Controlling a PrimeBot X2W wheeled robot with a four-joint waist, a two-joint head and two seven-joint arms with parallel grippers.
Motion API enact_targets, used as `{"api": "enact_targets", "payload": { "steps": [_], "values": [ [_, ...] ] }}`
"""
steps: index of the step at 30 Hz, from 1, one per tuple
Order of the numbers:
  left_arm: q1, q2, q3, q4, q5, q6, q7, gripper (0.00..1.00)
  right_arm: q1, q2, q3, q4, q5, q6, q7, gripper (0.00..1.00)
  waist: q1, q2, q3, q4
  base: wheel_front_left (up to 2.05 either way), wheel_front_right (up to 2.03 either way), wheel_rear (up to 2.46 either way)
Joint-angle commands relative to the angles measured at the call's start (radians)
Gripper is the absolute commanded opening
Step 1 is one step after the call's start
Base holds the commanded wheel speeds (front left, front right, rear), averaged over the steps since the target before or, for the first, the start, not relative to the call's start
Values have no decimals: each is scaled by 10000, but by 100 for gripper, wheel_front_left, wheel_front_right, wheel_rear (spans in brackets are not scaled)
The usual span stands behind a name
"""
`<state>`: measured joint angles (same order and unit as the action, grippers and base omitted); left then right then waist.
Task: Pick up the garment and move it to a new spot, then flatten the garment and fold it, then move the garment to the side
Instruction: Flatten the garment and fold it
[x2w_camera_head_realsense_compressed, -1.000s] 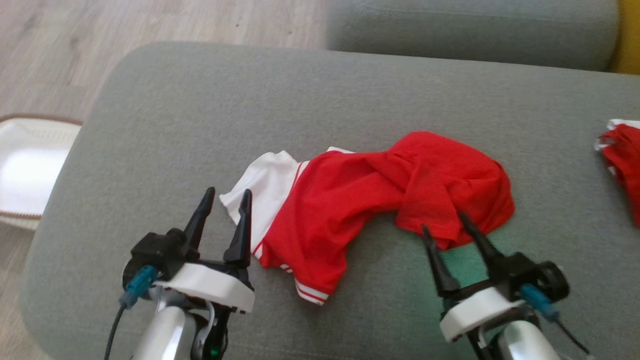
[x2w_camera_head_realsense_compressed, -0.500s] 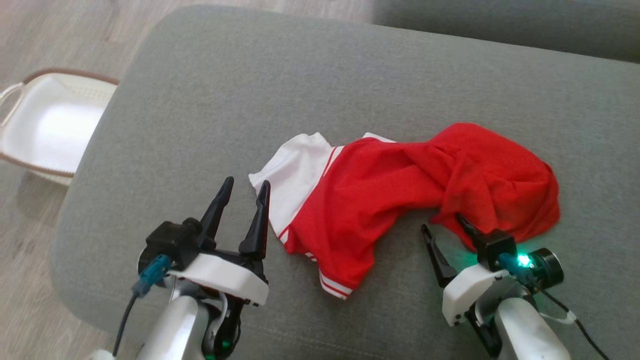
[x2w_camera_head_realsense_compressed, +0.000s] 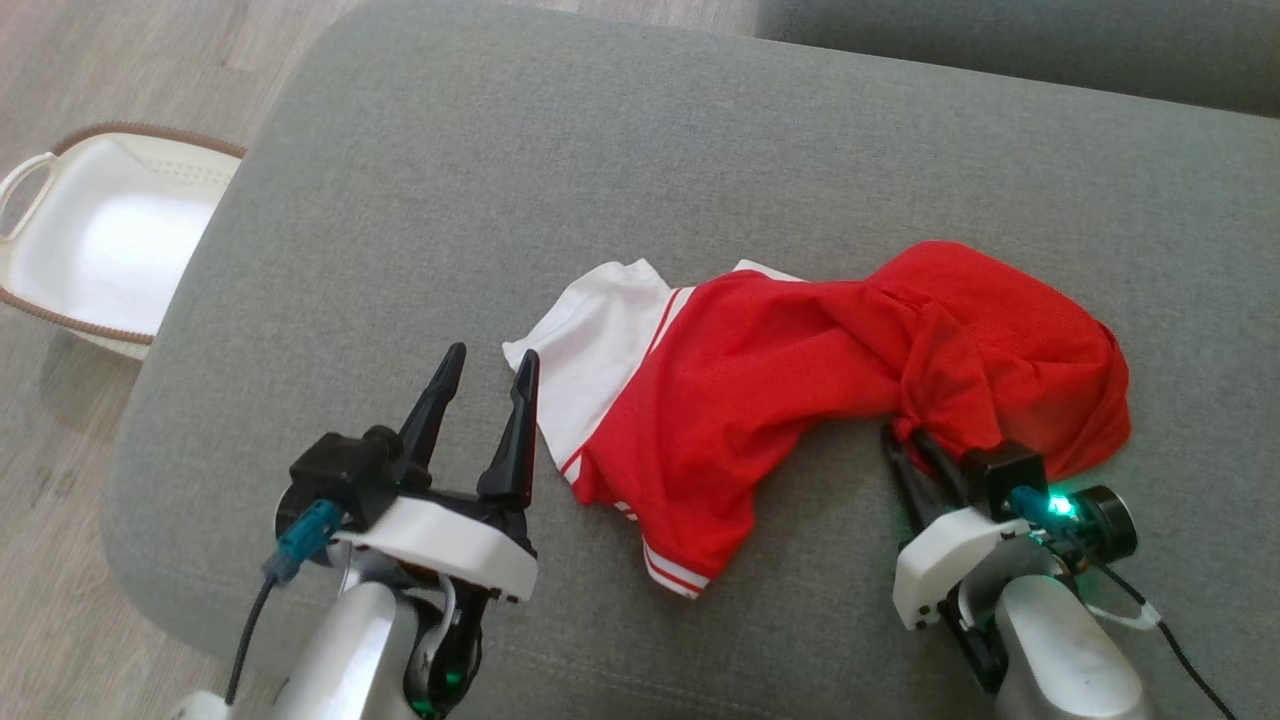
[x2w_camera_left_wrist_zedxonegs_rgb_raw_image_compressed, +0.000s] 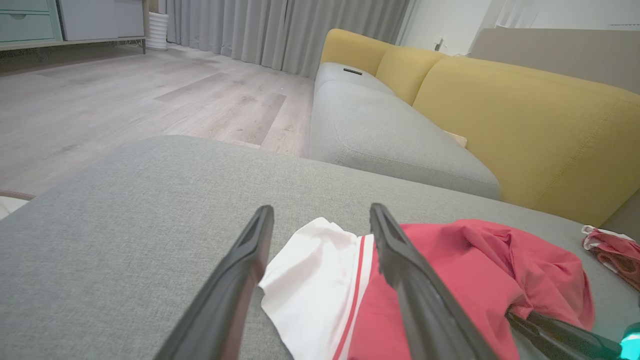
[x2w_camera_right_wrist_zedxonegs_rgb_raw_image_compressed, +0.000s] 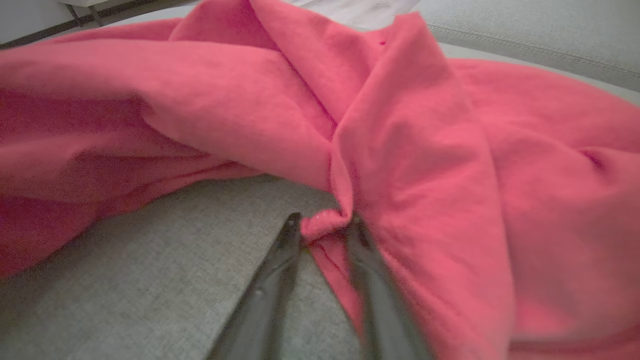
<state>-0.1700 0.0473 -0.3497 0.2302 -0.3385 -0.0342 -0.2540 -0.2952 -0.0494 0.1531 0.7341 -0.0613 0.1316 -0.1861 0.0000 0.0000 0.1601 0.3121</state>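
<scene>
on open grey cushion (x2w_camera_head_realsense_compressed: 520, 160), right jaws pinch the garment's (x2w_camera_head_realsense_compressed: 790, 370) near edge

**Camera layout: one head view and two wrist views, over a grey cushion (x2w_camera_head_realsense_compressed: 600, 150).**
Head camera looks steeply down from above. Left wrist camera, low at 7 o'clock, faces 12 o'clock across the cushion toward a yellow sofa (x2w_camera_left_wrist_zedxonegs_rgb_raw_image_compressed: 525, 115). Right wrist camera, at 5 o'clock, sits very close to the garment (x2w_camera_head_realsense_compressed: 800, 380), shared by all three views.
</scene>
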Motion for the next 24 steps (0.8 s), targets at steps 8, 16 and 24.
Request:
{"api": "enact_targets", "payload": {
  "steps": [8, 16, 24],
  "values": [
    [-356, 30, 537, -173, 109, 39, -78, 100, -250, -9, -39, -193, 281, -9, -402, 0, 0, 0, -272, -521, 0, 0, 0],
    [-398, 30, 1122, 274, 465, -31, -78, 100, 381, -225, -1237, -1813, 307, -9, -498, 0, 0, 0, -465, -1338, 0, 0, 0],
    [-1052, 234, 1556, 1763, 889, -250, -78, 100, 1027, -931, -2083, -3890, 245, -9, 539, 0, 0, 0, -340, -2121, 0, 0, 0]
  ]
}}
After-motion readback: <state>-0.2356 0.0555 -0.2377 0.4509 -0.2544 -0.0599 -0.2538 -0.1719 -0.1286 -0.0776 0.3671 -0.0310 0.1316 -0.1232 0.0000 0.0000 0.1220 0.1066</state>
